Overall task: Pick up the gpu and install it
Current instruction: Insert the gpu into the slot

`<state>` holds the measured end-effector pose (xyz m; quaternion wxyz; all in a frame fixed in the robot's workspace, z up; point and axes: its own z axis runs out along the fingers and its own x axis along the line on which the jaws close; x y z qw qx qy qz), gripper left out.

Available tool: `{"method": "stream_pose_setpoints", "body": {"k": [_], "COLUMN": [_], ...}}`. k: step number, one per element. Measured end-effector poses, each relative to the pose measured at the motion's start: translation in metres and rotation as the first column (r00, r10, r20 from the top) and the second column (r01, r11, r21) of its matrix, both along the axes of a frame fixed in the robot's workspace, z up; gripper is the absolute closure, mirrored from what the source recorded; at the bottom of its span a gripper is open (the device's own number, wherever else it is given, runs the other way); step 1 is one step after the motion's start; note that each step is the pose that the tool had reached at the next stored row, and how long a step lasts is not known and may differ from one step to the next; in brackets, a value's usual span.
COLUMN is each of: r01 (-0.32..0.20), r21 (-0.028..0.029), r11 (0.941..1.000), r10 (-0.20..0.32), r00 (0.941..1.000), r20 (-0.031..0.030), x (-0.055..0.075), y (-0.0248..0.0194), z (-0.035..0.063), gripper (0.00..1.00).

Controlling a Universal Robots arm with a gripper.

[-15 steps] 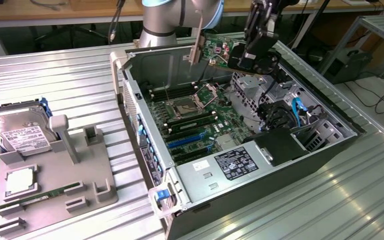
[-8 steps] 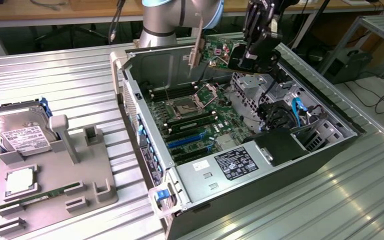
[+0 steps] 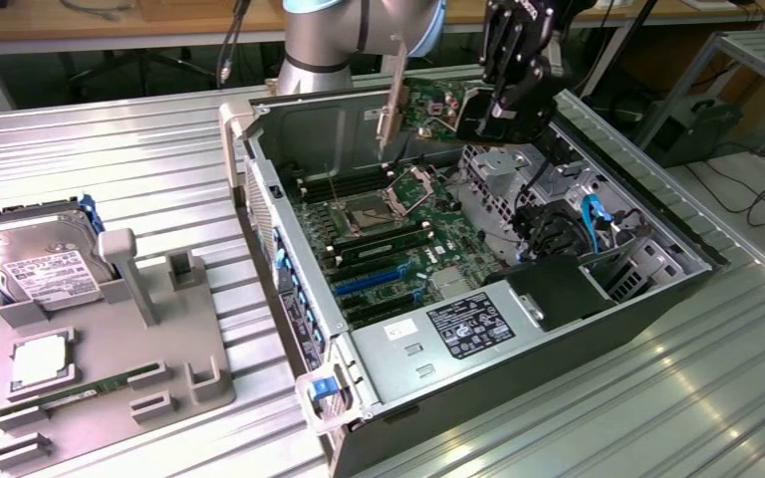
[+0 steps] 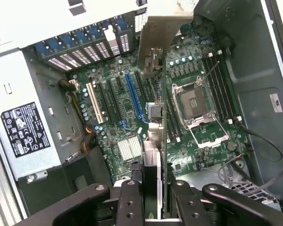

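Ribbed metal sheeting covers the table (image 3: 117,149) you are working on, with a wooden bench (image 3: 91,20) along the back. Take the open computer case (image 3: 256,199) as your landmark.

Well out from the case on the exterior view's left, a grey tray (image 3: 104,378) carries a hard drive (image 3: 37,264) standing tilted in its holder. Nearer the camera on that tray lie a processor chip (image 3: 40,363) and a memory stick (image 3: 77,391).

The case lies on its side with the panel off, so you look straight onto the motherboard (image 3: 382,229). Its bare processor socket (image 3: 363,214) is towards the far end, and the blue slot (image 3: 370,282) is nearer the labelled power supply (image 3: 469,324).

Behind the case's far wall stands the grey arm (image 3: 343,40). Over the far end of the case hangs the gpu (image 3: 433,108), upright on its edge, with its silver bracket (image 3: 389,95) pointing down into the case. It is in the air above the motherboard, not seated in any slot.

Just to the exterior view's right of the card is the black gripper (image 3: 496,115), and its fingers are pinching the gpu. From the wrist you see the gripper (image 4: 155,200) with one finger (image 4: 129,202) on each face of the gpu (image 4: 152,174). The card runs edge-on over the motherboard (image 4: 198,61), between the blue slot (image 4: 134,96) and the processor socket (image 4: 193,101).

At the case's right-hand end, blue cables (image 3: 593,214) loop among the drive bays.
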<state>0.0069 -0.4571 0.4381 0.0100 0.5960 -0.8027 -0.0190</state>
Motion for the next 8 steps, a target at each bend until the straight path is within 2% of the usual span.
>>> {"method": "stream_pose_setpoints", "body": {"k": [4,8], "r01": [-0.053,-0.103], "r21": [0.0,0.0], "r11": [0.9986,0.9947], "r10": [0.053,0.103], "r00": [0.9986,0.9947], "r20": [0.0,0.0], "x": [0.0,0.0], "y": [0.0,0.0], "z": [0.0,0.0], "gripper": [0.72,0.72]}}
